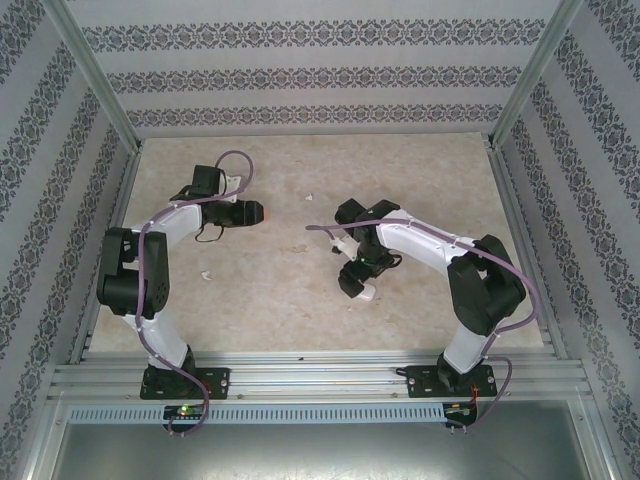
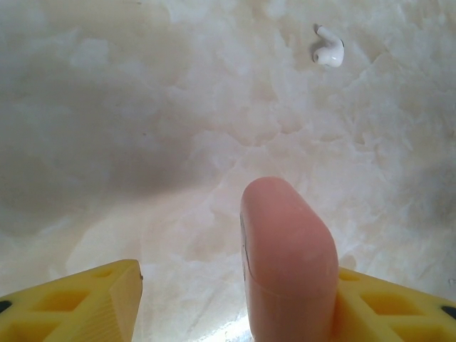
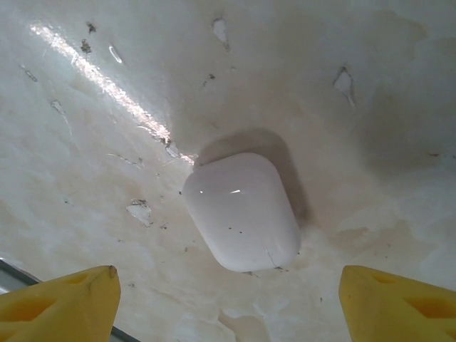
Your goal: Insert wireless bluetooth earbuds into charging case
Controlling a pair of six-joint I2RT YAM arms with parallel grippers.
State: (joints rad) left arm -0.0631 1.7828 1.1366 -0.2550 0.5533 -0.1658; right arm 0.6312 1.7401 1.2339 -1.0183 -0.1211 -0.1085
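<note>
A pink-red charging case (image 2: 288, 256) stands between the yellow fingers of my left gripper (image 2: 239, 274). It rests against the right finger (image 2: 377, 303), while a clear gap separates it from the left finger (image 2: 92, 299), so the jaws are open. A white earbud (image 2: 328, 51) lies on the table well ahead of it. From above, this case (image 1: 256, 212) shows at the left gripper's tip. A shut white charging case (image 3: 242, 210) lies flat on the table just ahead of my right gripper (image 3: 229, 274), whose fingers stand wide apart and hold nothing.
Two white earbuds lie loose on the marbled tabletop (image 1: 300, 310), one at the centre back (image 1: 310, 198) and one at the left front (image 1: 206, 272). Patterned walls and a metal frame enclose the table. The surface has chipped patches (image 3: 139, 211).
</note>
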